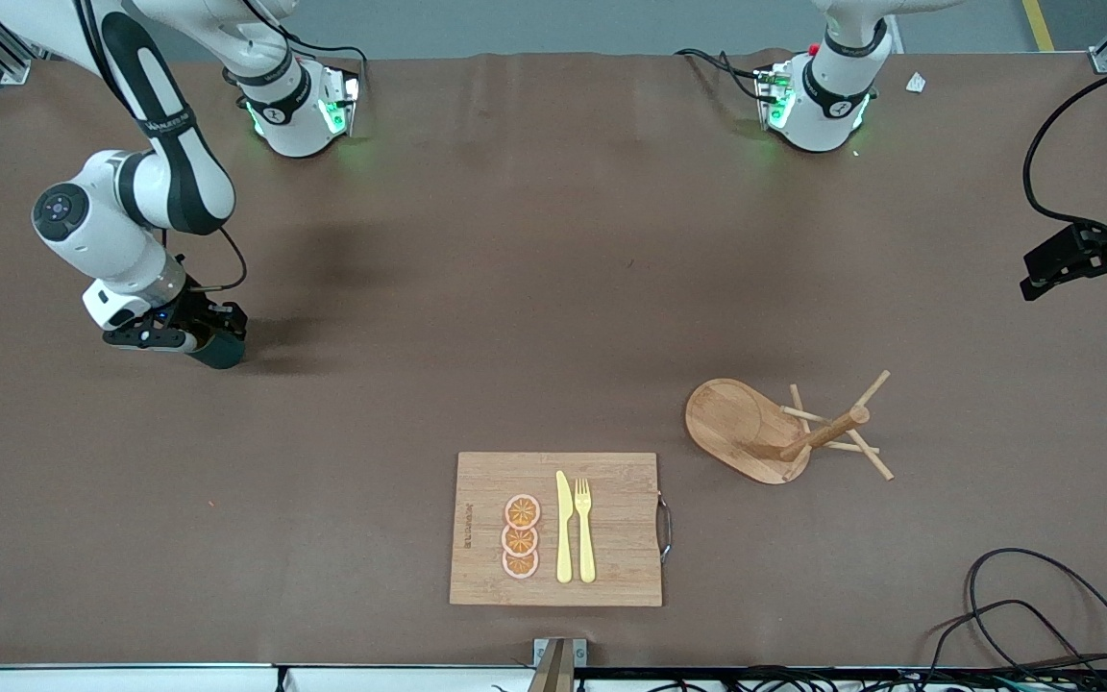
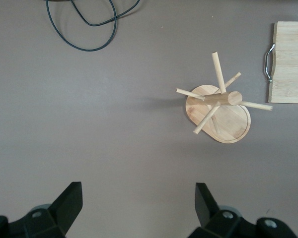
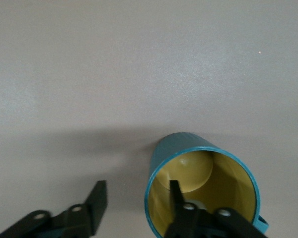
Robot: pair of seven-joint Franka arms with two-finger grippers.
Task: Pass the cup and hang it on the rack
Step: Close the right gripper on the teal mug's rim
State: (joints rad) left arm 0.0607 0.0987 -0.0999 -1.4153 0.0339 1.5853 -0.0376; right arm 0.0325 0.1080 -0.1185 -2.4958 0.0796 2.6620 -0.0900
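The cup (image 1: 219, 348), a teal mug with a yellow inside, stands upright on the brown table at the right arm's end. My right gripper (image 1: 190, 336) is down at it. In the right wrist view the cup (image 3: 188, 144) shows its smooth wall, and my right gripper (image 3: 137, 184) is open astride the rim. One finger is inside the cup and the other stands outside, a gap away from the wall. The rack (image 1: 784, 432), a wooden mug tree on an oval base, stands toward the left arm's end. My left gripper (image 1: 1053, 269) waits open in the air; its own view shows the gripper (image 2: 139, 187) and the rack (image 2: 223, 106).
A bamboo cutting board (image 1: 611, 567) with a metal handle lies near the front camera, carrying orange slices (image 1: 521, 536), a yellow knife (image 1: 564, 527) and a fork (image 1: 584, 529). Black cables (image 1: 1044, 615) loop at the table corner nearest the camera, at the left arm's end.
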